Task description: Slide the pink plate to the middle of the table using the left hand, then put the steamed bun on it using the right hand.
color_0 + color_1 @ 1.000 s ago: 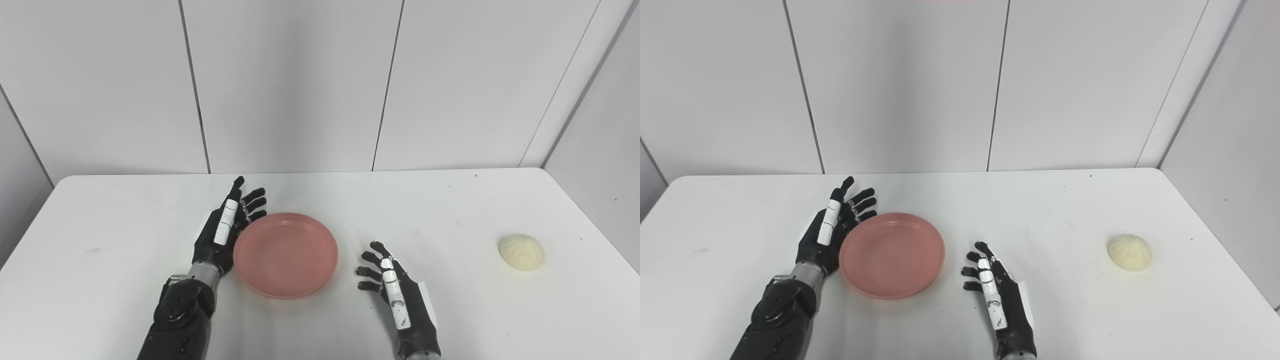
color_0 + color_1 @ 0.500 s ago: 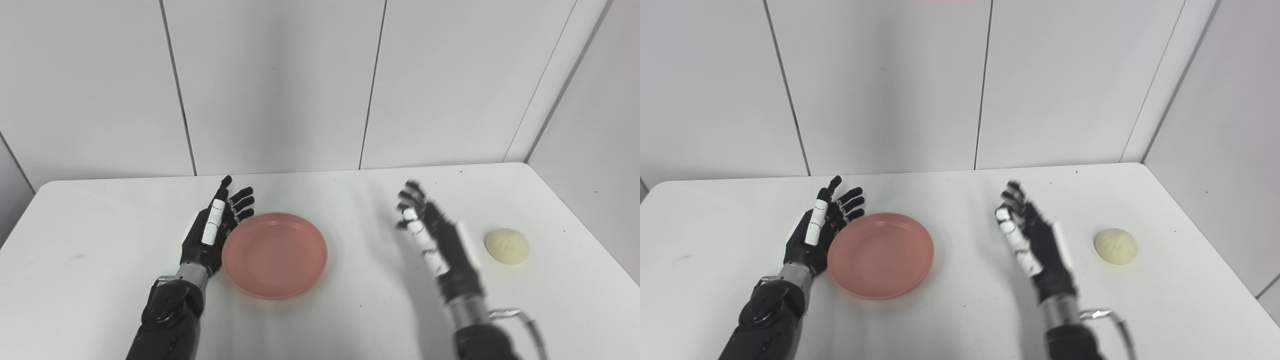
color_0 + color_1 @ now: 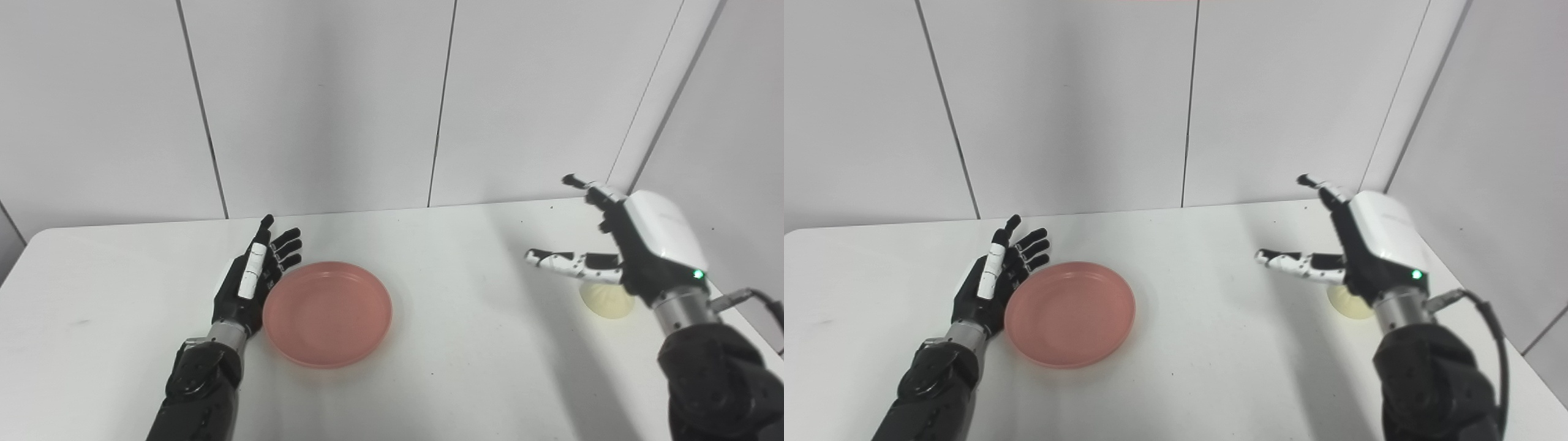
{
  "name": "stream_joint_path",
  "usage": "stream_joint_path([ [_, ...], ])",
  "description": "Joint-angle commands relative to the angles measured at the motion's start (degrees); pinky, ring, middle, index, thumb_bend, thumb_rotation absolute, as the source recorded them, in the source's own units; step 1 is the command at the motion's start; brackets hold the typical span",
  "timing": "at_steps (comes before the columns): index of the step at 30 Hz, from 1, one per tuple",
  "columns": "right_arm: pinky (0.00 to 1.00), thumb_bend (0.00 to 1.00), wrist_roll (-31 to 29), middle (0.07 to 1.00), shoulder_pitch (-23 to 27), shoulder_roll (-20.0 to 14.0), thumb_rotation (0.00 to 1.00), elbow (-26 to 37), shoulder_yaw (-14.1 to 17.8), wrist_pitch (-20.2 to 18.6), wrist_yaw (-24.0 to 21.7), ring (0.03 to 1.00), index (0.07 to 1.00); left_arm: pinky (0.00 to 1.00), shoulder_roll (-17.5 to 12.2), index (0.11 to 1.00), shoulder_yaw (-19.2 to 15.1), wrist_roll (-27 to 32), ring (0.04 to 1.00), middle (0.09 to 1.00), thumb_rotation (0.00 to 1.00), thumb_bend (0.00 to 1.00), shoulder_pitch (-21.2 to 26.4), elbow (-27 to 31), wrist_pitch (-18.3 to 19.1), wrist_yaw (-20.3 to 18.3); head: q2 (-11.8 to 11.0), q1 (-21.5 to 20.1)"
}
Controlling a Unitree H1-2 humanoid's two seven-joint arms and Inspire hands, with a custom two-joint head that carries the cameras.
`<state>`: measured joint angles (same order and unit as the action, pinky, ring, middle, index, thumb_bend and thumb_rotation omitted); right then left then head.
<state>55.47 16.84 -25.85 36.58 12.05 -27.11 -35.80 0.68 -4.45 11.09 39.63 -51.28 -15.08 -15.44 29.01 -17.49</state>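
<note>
Left and right eye views of a white table (image 3: 429,367) before panelled walls. The left hand (image 3: 251,288) lies edge-on at the table, fingers (image 3: 288,245) straight and spread, palm turned toward the plate (image 3: 327,312); the pink plate sits just off the palm side of those fingers, its rim at or very near the heel of the hand, though contact cannot be confirmed. This is the posture of a pushing blade, and its place on the outer side of the plate suits a slide toward the table's middle; the plate now lies left of centre but well inboard, so the slide is judged to be finished or nearly so. The right hand (image 3: 618,251) is raised above the table near the right edge, fingers (image 3: 579,182) extended upward and forward and thumb (image 3: 560,262) stretched out sideways, holding nothing. The bun (image 3: 606,301), pale and domed, rests on the table directly below the heel of this hand, partly hidden by the wrist, and is untouched. The wide spread between thumb and fingers is judged to prepare an overhand grasp of a soft, round object: an opening broader than the bun lets the fingers descend on both sides before closing. Plate and bun lie well apart, so a carry across the table is yet to come.
</note>
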Motion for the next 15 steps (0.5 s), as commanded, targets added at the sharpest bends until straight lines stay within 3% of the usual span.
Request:
stream_joint_path([
  [1,0.62,0.97,0.7,0.873,2.4,-1.9,0.51,-1.0,1.1,0.2,-2.3,0.831,0.829,0.82,0.3,0.989,0.0,0.2,0.849,0.836,0.82,0.97,-1.1,-2.5,0.9,0.0,0.0,0.1],
  [7,0.64,0.98,1.4,0.867,3.4,-6.5,0.52,-6.8,-0.3,0.3,-4.9,0.838,0.823,0.82,0.5,0.989,0.1,0.2,0.849,0.833,0.83,0.97,-1.0,-2.7,0.6,-0.3,-0.1,0.2],
  [15,0.64,0.97,2.9,0.817,3.5,-12.2,0.43,-17.1,-6.5,2.4,-2.1,0.806,0.787,0.81,0.4,0.993,0.2,0.1,0.848,0.839,0.84,0.97,-1.0,-3.0,0.4,-0.3,-0.1,0.4],
])
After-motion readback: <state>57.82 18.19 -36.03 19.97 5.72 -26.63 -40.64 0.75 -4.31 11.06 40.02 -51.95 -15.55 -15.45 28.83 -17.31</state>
